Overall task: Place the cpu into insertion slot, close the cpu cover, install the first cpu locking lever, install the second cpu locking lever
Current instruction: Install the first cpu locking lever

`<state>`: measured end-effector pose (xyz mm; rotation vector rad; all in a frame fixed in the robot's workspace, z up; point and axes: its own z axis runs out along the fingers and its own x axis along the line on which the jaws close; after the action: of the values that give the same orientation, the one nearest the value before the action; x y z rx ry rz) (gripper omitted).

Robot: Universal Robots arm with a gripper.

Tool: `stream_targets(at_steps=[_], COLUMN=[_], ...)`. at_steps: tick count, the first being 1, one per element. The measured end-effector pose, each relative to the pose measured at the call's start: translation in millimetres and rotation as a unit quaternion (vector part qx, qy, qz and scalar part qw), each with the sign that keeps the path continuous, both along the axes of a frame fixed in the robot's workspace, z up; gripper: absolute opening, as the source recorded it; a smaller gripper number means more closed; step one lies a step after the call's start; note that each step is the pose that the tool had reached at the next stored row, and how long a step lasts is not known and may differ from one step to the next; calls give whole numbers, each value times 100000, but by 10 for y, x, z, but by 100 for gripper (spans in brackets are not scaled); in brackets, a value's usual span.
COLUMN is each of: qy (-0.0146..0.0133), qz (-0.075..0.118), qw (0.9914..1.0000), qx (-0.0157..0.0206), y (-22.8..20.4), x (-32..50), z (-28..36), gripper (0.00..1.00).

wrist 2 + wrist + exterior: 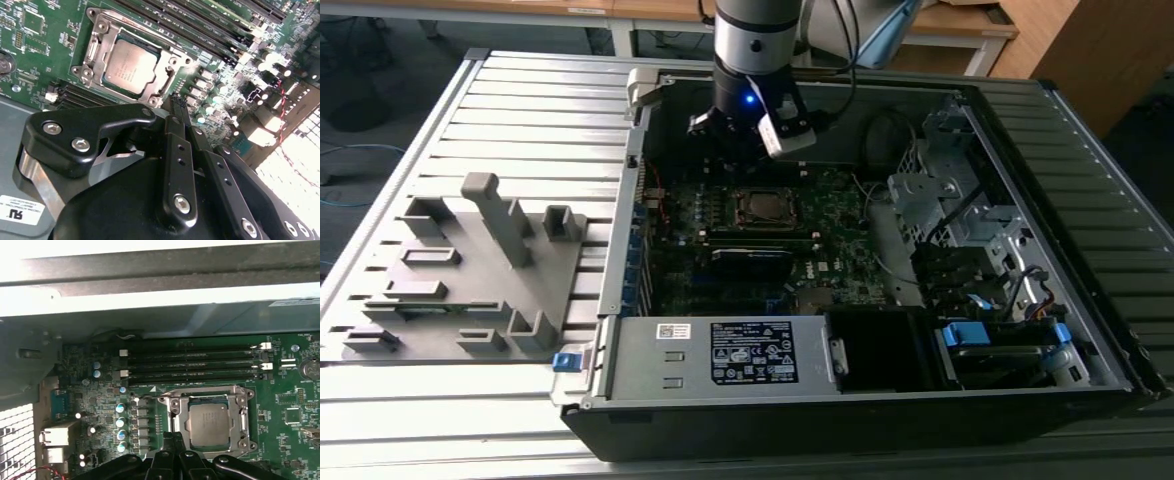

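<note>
A grey slatted table carries an open computer case with a green motherboard inside. In both wrist views the gripper hangs over the board just beside the socket, with its fingers pressed together and holding nothing. The cpu lies in the insertion slot. The cpu cover lies flat around the chip.

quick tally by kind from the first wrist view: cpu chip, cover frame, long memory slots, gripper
cpu: 1
cpu cover: 1
long memory slots: 4
gripper: 1
total: 7
</note>
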<state>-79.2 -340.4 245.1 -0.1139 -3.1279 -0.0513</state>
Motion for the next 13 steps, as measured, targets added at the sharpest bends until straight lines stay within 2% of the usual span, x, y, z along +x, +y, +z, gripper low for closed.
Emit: stream_targets(at_steps=[13], qy=[9], qz=[5], qw=[100000], qx=[-12], y=[-1], x=[-24], z=[12], gripper=[11])
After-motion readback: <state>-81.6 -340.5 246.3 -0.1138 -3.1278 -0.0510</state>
